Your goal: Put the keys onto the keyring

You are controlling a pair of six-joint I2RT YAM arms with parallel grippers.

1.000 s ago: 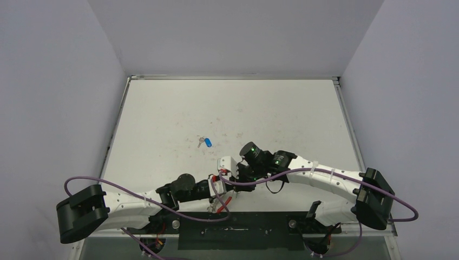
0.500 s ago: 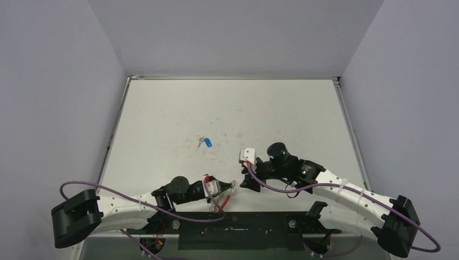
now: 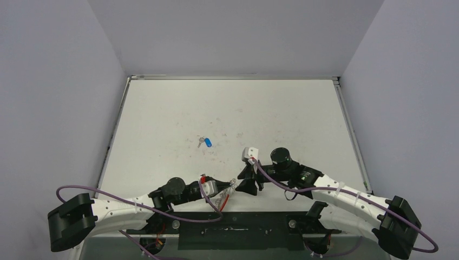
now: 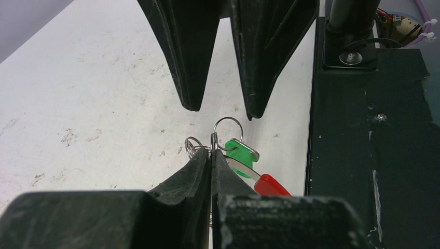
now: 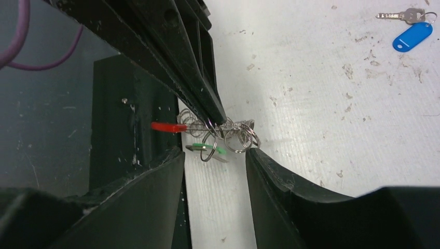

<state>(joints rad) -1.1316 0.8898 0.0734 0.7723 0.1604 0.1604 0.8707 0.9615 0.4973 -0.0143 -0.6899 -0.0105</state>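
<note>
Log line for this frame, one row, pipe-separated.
left pincer: shut on keyring | right pincer: open, facing keyring | green key: hanging at keyring | blue key: loose on table, apart

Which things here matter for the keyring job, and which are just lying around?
Job:
- keyring, pinched in the left tool
- green key, hanging beside the keyring
- blue key, loose on the table
- right tool, open at the keyring

Not the job:
- black base plate
- purple cables
</note>
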